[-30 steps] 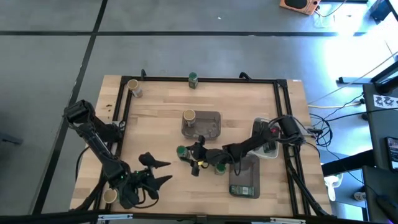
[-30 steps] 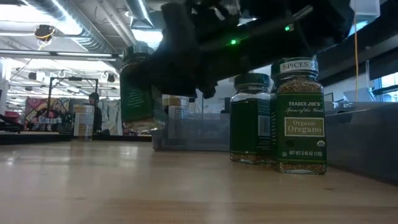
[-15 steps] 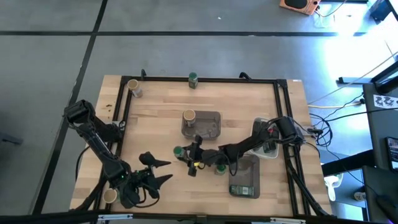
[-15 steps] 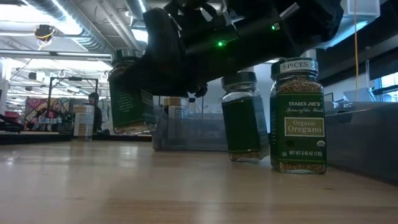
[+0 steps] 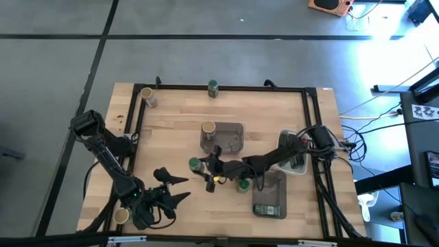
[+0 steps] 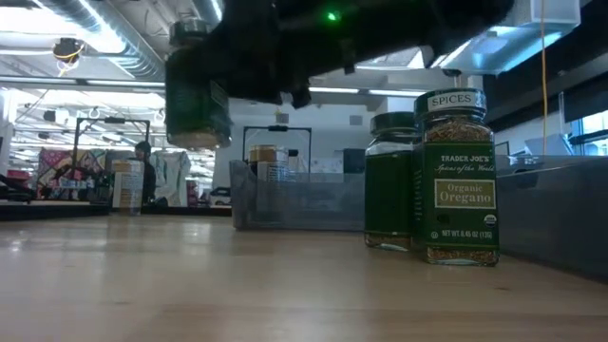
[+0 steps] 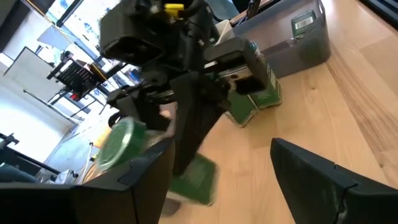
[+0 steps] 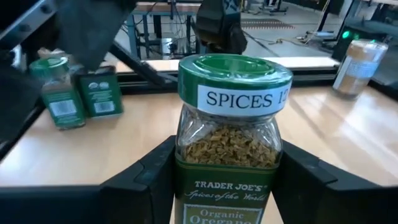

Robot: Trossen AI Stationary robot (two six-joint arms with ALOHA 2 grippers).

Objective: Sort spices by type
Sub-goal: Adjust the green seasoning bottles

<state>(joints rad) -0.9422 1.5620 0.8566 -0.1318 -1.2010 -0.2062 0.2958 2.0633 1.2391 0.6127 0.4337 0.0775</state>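
Held jar [image 8: 231, 134]: clamped between the fingers of the right gripper [image 5: 203, 168], clear of the wood, just left of the grey tray [image 5: 226, 137]; judged carried toward its own kind.
Green-lidded pair [image 6: 432, 176]: left standing together, right of the held jar.
Left gripper [image 5: 180, 189]: parked at the near edge, fingers spread, nothing held.
Surface: pale wooden table [image 5: 171, 127] with a black frame.
Room: an open workshop is seen behind.

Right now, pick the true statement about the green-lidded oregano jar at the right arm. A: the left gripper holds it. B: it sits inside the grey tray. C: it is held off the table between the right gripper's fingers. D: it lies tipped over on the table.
C: the low view shows the oregano jar hanging clear of the wood, and the right wrist view shows the right gripper clamped around it.
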